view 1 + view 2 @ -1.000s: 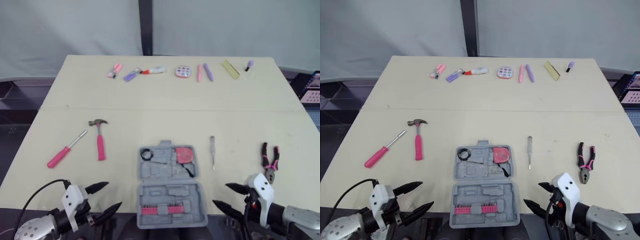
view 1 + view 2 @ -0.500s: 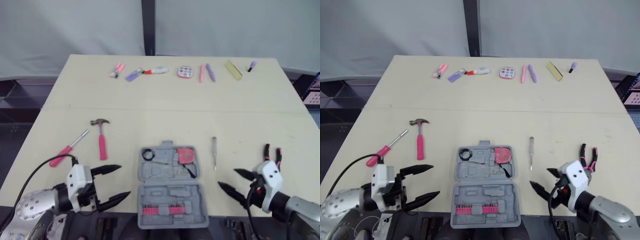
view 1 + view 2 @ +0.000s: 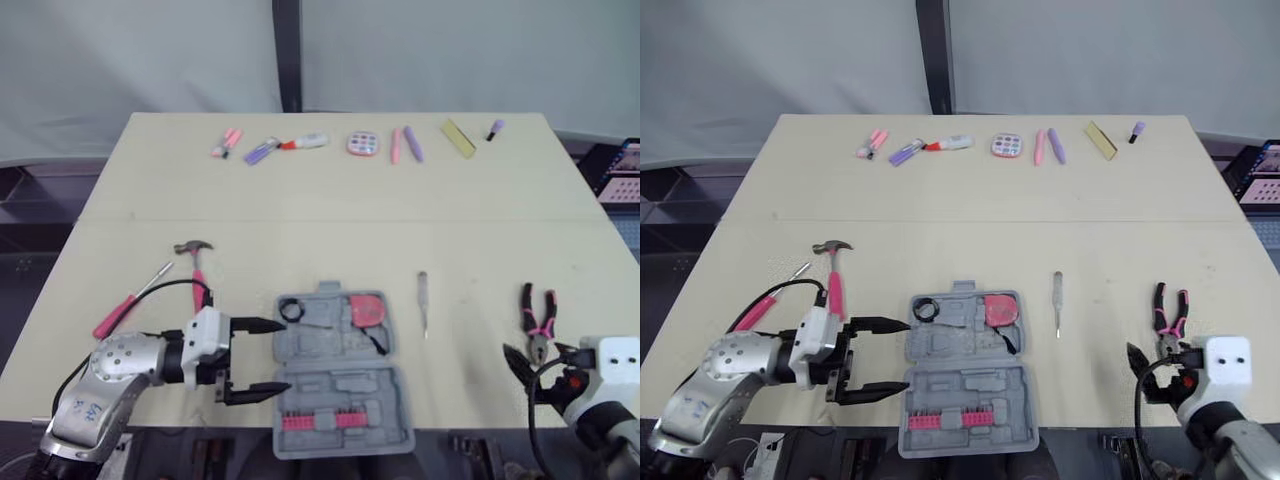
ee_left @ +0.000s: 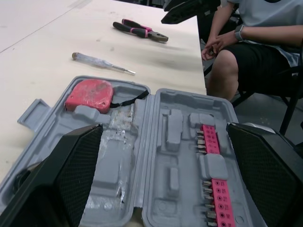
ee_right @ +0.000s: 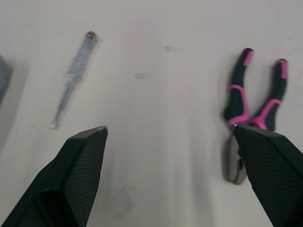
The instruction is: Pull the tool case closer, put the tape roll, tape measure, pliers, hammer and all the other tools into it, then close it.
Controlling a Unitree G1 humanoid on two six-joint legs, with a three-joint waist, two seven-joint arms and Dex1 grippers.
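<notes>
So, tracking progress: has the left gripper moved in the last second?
Yes. The left gripper has moved right and forward, toward the case, now reaching its left edge.

My left forearm (image 3: 100,385): rounded silver-grey shell, blue marks.
My cable (image 3: 175,287): black, looped.
My left gripper (image 3: 285,355): white block, black textured fingers (image 4: 71,170).
My right gripper (image 5: 169,128): white block, two dark spots.

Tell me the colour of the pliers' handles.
Black with pink grips on the pliers; clearest in the right wrist view.
</notes>
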